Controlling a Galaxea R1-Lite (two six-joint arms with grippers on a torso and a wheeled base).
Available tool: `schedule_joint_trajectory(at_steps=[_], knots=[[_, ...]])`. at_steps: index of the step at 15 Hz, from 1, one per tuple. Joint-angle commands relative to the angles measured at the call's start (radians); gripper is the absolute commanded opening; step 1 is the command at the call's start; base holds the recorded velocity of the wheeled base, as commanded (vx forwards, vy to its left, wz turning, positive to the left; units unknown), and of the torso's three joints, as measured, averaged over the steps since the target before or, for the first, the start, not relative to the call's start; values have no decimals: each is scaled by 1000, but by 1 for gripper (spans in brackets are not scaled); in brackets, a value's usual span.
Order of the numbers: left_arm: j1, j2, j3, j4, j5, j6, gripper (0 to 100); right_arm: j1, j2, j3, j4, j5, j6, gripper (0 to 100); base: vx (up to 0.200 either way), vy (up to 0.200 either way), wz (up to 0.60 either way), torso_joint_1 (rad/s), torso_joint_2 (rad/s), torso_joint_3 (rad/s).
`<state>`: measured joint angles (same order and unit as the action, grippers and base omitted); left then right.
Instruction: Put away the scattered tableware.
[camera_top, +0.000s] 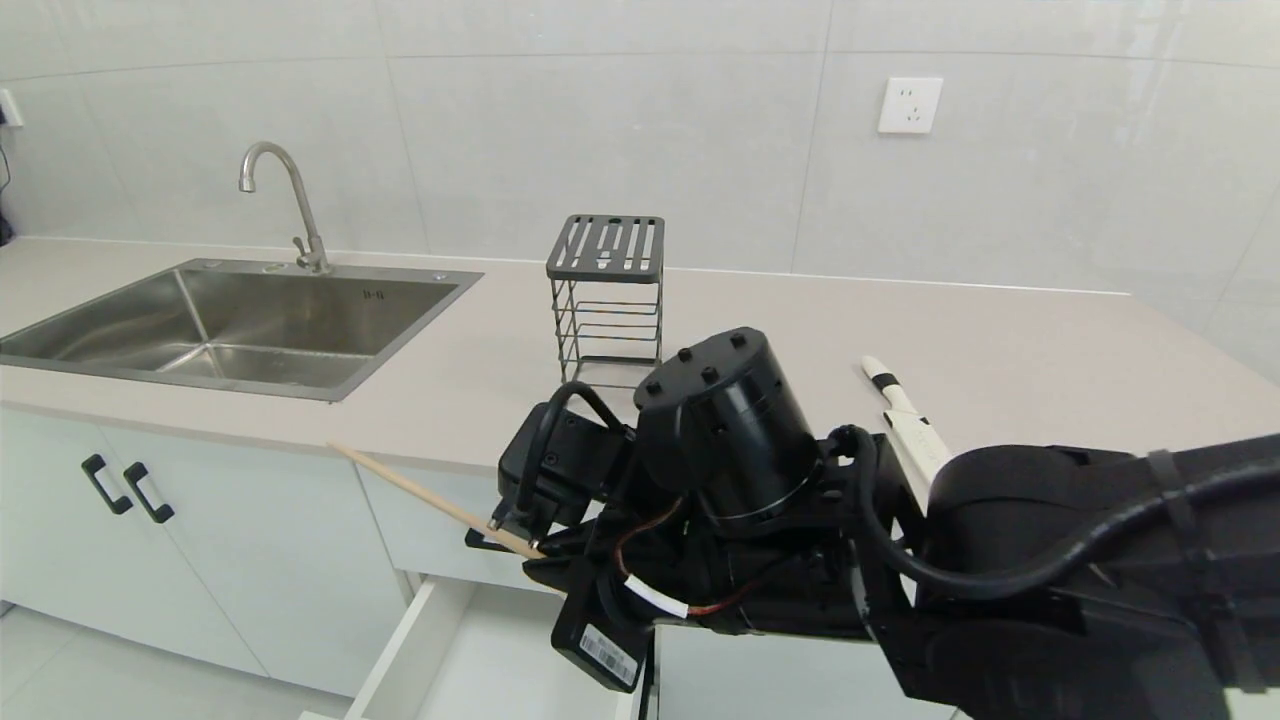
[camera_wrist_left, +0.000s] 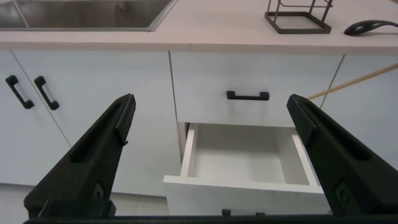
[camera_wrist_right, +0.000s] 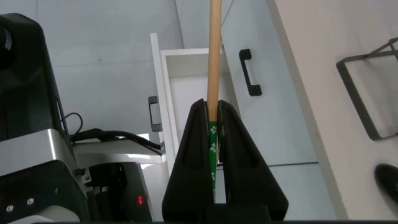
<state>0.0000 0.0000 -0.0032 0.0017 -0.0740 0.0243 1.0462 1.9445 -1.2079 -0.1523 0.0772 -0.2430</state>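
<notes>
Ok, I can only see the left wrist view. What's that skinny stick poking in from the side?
Observer: A wooden chopstick. The right gripper is shut on its green-patterned end.
Operator: Is it near the drawer?
Observer: Yes, in the head view that gripper is just above the open drawer.
Operator: Anything else to tidy?
Observer: A white utensil lies on the counter, on the robot's right of the wire rack.

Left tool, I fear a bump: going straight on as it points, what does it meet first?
Likely the closed drawer front above the open drawer, where the left tool aims; depth is unclear.
</notes>
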Motion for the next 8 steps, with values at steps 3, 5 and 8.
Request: schedule_joint_trajectory(at_steps=[3, 5, 8], knots=[[0, 0, 0, 0, 0, 0, 100, 40, 128, -44, -32, -11, 5, 0, 0, 0, 0, 0, 0, 0], [0, 0, 0, 0, 0, 0, 100, 49, 168, -93, -33, -13, 5, 0, 0, 0, 0, 0, 0, 0], [0, 0, 0, 0, 0, 0, 100, 55, 232, -154, -33, -17, 7, 0, 0, 0, 0, 0, 0, 0]])
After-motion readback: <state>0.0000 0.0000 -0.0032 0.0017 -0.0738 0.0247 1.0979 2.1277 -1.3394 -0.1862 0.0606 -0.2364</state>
